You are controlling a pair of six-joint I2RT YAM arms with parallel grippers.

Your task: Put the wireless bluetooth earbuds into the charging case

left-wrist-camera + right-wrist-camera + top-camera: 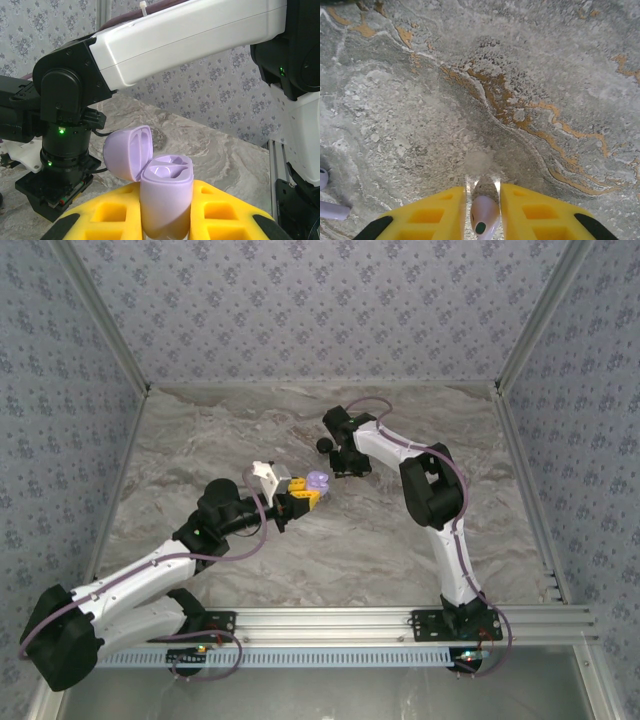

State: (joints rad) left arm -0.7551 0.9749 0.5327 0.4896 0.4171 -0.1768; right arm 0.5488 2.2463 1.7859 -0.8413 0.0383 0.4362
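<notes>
Picking up the first earbud is your current step: the right gripper has its yellow fingers pinching a small pale lavender-white stem earbud at 6 o'clock of the right wrist view, low over the grey marble table. What looks like the second earbud lies at 8 o'clock, cut off by the frame edge. Your left gripper is clamped on the pale lavender plastic charging case, upright, flip lid open toward 10 o'clock, both sockets bare. Next, I'd say, carry the earbud from 2 o'clock of the case over a socket, stem down, and line it up before letting go.
</notes>
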